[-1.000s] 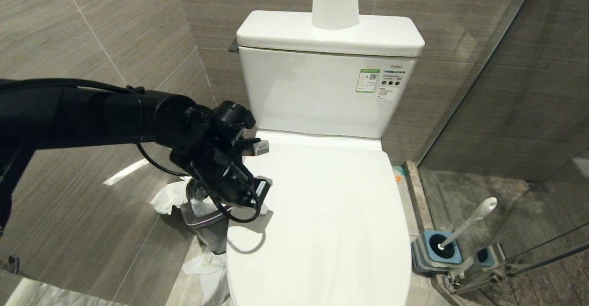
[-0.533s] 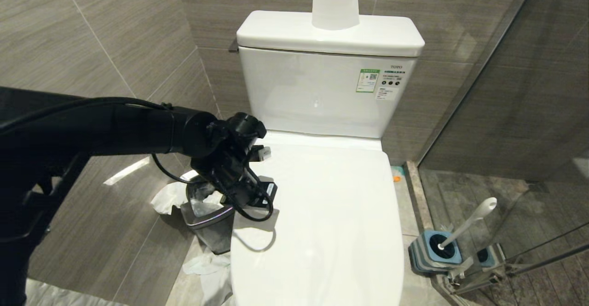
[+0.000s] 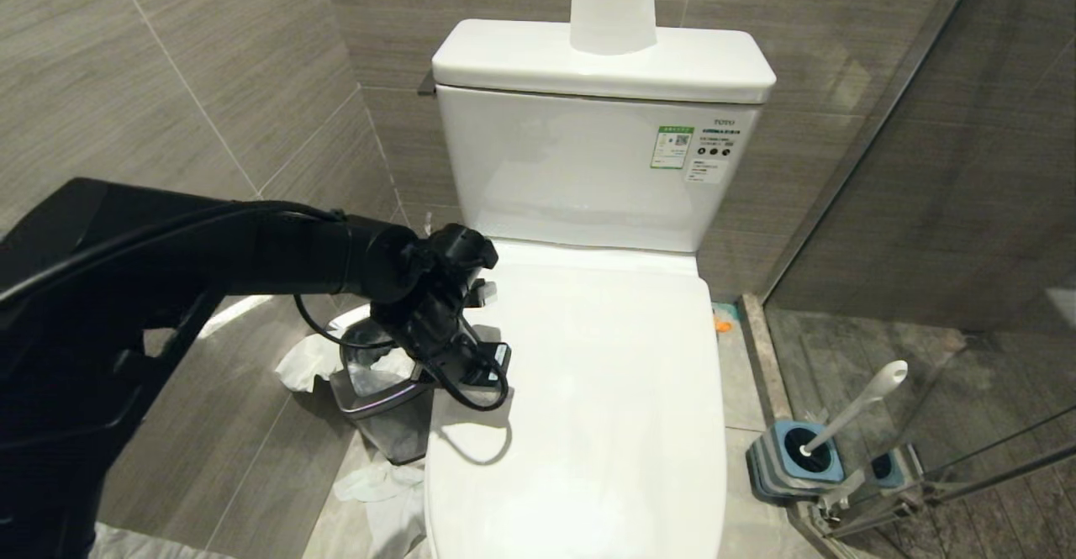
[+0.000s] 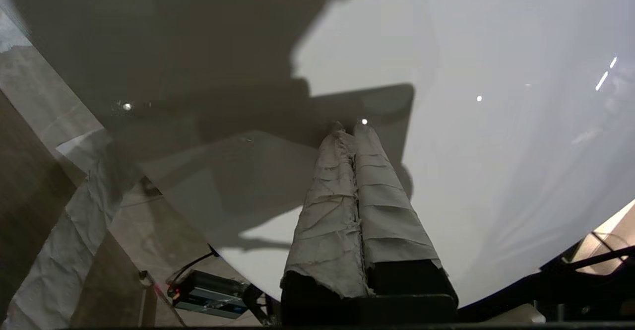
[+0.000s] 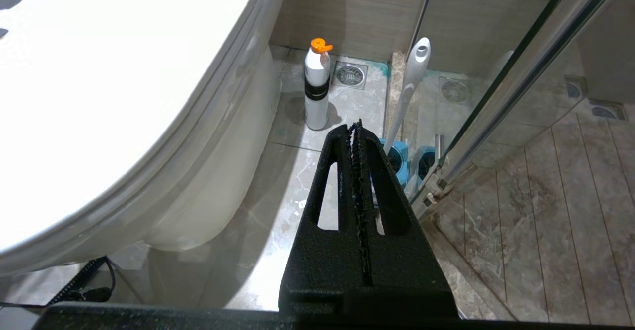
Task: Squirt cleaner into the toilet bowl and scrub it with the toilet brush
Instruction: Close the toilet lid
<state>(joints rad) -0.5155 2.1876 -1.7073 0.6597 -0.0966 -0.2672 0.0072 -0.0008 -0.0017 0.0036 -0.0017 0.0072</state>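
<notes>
One toilet brush [image 3: 851, 413], handle tilted upper-right

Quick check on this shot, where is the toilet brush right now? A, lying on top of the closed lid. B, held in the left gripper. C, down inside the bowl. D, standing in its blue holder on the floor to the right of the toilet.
D: the toilet brush stands with its white handle leaning out of the blue holder on the floor right of the toilet, with no gripper near it.

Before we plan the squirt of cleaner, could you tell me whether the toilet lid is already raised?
No, the toilet lid lies flat and closed over the bowl.
</notes>
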